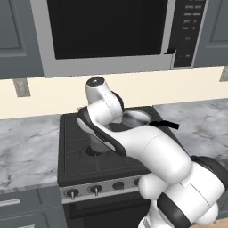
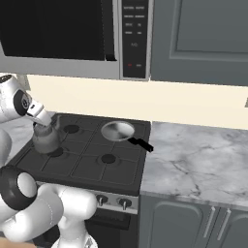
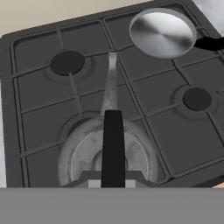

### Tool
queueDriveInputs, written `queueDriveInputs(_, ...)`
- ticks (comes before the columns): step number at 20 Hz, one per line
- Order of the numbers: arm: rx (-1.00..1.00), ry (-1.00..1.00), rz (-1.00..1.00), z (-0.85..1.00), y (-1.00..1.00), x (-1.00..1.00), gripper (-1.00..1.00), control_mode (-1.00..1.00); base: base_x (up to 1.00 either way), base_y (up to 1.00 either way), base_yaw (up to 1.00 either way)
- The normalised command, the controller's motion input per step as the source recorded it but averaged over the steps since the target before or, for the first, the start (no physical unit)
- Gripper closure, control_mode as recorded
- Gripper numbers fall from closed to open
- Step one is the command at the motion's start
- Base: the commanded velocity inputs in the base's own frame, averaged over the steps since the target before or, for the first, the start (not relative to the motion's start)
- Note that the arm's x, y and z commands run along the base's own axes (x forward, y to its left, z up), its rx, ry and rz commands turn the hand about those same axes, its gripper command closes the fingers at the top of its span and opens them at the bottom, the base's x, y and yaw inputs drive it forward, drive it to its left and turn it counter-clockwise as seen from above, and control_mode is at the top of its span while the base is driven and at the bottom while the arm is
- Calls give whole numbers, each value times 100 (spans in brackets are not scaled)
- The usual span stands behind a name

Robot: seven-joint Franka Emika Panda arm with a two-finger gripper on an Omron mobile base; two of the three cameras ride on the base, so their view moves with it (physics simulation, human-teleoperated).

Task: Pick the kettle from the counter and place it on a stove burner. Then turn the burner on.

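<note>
Arm folded forward, wrist bent down over the front left of the stove.
Gripper (image 2: 47, 127) pointed downward, closed on the black handle of the kettle (image 2: 46, 139); fingertips mostly hidden in the hand view, at the handle's near end.

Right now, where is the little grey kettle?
The kettle sits at the stove's front left burner in the right base view, under the pincer, well left of the frying pan on the back right burner.
</note>
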Motion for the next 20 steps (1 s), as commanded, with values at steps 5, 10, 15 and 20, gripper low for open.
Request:
queueDriveInputs(5,0,0,-5,0,0,0,100,-100,0,0,0)
queueDriveInputs(10,0,0,-4,-1,0,0,100,-100,0,0,0)
queueDriveInputs(15,0,0,-2,-10,0,2,100,-100,0,0,0)
queueDriveInputs(20,0,0,-2,-12,0,7,100,-100,0,0,0)
